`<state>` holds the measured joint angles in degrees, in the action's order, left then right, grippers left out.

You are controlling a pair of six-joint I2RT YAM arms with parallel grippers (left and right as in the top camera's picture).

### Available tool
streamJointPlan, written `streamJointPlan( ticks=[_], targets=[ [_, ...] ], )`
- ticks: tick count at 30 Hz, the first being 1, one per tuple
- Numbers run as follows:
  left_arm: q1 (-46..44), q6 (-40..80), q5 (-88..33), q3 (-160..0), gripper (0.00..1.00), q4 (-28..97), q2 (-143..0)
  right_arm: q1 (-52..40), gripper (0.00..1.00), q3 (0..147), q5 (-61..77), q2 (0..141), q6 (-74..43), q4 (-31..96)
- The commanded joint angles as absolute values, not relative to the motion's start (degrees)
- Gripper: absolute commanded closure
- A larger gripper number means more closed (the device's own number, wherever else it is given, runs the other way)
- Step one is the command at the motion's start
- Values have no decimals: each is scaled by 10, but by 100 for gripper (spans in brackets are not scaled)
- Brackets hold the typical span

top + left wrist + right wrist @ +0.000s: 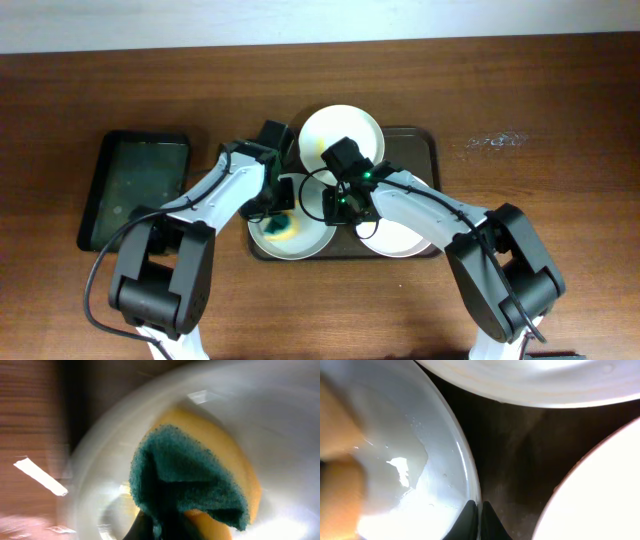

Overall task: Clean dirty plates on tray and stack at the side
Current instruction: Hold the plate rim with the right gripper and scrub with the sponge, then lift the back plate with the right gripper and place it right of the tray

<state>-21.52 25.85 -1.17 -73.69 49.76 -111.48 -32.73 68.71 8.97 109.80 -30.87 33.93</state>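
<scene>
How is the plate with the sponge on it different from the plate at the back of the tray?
The front-left plate has a green-and-yellow sponge on it; the back plate has none. The right gripper seems to pinch the front-left plate's rim; no gripper holds the back plate. The front-left plate sits at the tray's near edge, the back plate at its far edge. Both are round, white and shallow.

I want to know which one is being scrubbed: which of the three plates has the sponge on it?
The near-left plate: the green-and-yellow sponge lies on it. The far plate and the near-right plate have none.
</scene>
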Motion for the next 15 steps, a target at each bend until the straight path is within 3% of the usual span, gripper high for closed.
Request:
streamJointPlan(
  ticks=[1, 6, 11, 13, 15],
  targets=[
    [-193, 337, 261, -769, 100, 559, -1133, -326, 96, 686, 68, 1101, -302, 351],
    [-193, 373, 285, -821, 100, 593, -1107, -326, 96, 686, 68, 1101, -302, 351],
    [-171, 373, 185, -837, 100, 593, -980, -326, 96, 697, 92, 1096, -272, 353],
    [-132, 372, 90, -837, 100, 591, -953, -327, 96, 716, 110, 1071, -272, 353],
    [-110, 288, 6, -836, 100, 589, -955, -327, 96, 730, 105, 1052, -257, 356]
  ],
)
